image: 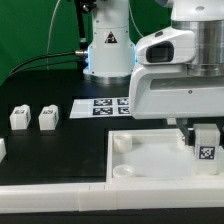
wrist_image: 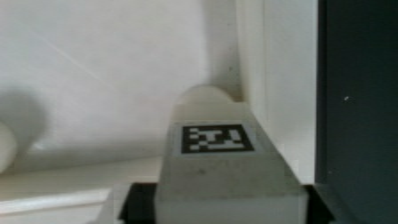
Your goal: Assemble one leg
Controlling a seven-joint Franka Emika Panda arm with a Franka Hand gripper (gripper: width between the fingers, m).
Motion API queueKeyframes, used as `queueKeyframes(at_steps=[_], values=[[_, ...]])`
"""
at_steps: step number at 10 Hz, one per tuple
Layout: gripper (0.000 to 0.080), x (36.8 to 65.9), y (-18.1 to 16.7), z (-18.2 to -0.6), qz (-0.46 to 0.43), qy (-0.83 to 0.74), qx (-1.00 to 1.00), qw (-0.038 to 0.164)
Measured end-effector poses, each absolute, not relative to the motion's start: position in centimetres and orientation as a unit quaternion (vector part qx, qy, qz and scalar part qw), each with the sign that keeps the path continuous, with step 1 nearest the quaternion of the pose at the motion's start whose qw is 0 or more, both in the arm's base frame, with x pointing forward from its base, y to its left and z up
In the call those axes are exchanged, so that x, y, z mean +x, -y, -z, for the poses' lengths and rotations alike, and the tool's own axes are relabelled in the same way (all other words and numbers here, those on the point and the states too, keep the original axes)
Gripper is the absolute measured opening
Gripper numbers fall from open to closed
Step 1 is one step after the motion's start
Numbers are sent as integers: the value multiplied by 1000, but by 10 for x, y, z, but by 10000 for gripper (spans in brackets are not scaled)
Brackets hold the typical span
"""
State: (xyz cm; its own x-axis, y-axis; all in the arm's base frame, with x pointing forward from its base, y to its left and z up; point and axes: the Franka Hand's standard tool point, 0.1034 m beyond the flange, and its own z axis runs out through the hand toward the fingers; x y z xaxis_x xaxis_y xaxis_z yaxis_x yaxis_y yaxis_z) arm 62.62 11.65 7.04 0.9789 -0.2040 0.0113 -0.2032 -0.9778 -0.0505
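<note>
My gripper (image: 204, 137) is shut on a leg (image: 206, 147), a chunky white block with a black-and-white tag, and holds it upright over the right corner of the large white panel (image: 150, 160) in the exterior view. In the wrist view the leg (wrist_image: 217, 150) fills the middle between my two black fingers (wrist_image: 150, 203), with the panel's raised wall (wrist_image: 281, 80) right beside it. Whether the leg touches the panel floor is hidden. Two more legs (image: 19, 117) (image: 48, 117) lie on the black table at the exterior view's left.
The marker board (image: 100, 105) lies behind the panel, before the arm's white base (image: 107, 50). Another white part (image: 2, 150) pokes in at the exterior view's left edge. A round socket (image: 121, 144) shows in the panel's left rear corner. A white strip (image: 60, 200) runs along the front.
</note>
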Motion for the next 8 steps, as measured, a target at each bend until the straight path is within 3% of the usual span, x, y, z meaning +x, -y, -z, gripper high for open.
queueKeyframes(at_steps=[4,7,8], values=[[301,625,-101,-70,12,-281,-959,13],[304,624,-92,-70,14,-326,-945,3],[383,624,-93,-69,14,-326,-945,4]])
